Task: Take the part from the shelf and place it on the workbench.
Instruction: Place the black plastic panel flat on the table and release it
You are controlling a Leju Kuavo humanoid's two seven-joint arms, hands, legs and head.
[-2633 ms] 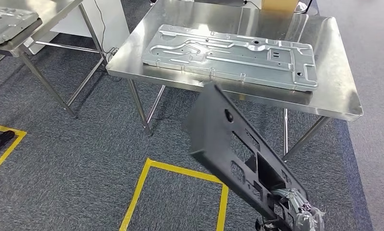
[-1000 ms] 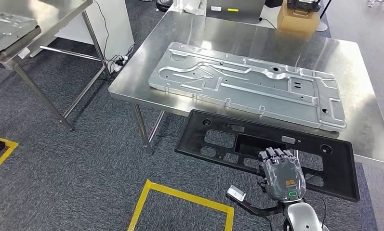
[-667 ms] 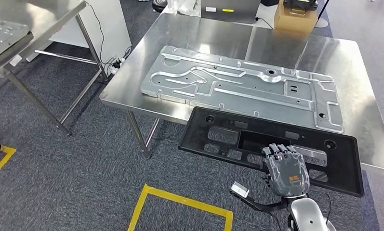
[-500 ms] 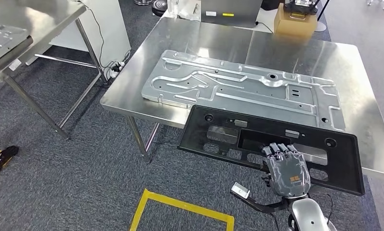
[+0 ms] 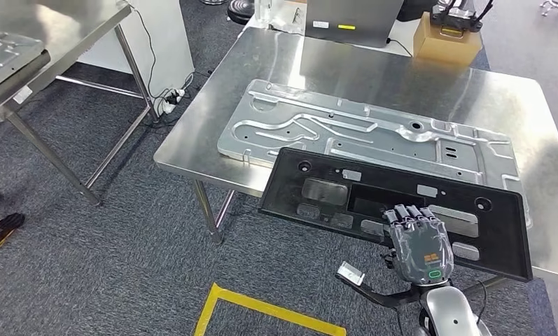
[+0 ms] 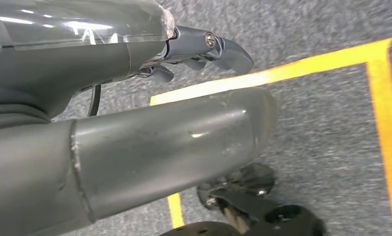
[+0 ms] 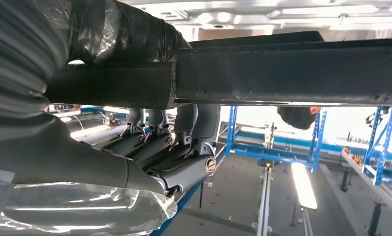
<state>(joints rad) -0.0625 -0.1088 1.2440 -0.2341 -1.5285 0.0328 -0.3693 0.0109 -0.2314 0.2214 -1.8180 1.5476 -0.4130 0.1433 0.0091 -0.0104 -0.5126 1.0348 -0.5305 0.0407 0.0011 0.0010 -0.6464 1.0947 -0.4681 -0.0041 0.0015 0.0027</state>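
Observation:
A long black plastic panel [image 5: 374, 189] with several cut-outs lies flat in the head view. My right hand [image 5: 419, 245] grips its near long edge. The panel's far edge overlaps the front of the steel workbench [image 5: 374, 70] and the near edge of a silver stamped plate [image 5: 346, 126] lying there. In the right wrist view my fingers [image 7: 184, 142] curl over the black panel [image 7: 282, 73]. My left hand [image 6: 135, 123] hangs over the carpet with nothing in it.
A second steel table [image 5: 73, 21] carrying another metal plate stands at the far left. A cardboard box [image 5: 447, 38] and a grey case [image 5: 349, 17] sit at the workbench's back. Yellow floor tape [image 5: 262, 308] runs below, and cables [image 5: 167, 98] lie by a white cabinet.
The panel has swung from steeply tilted to flat and has moved forward over the workbench's front edge, still in my right hand. The view has shifted closer to the bench.

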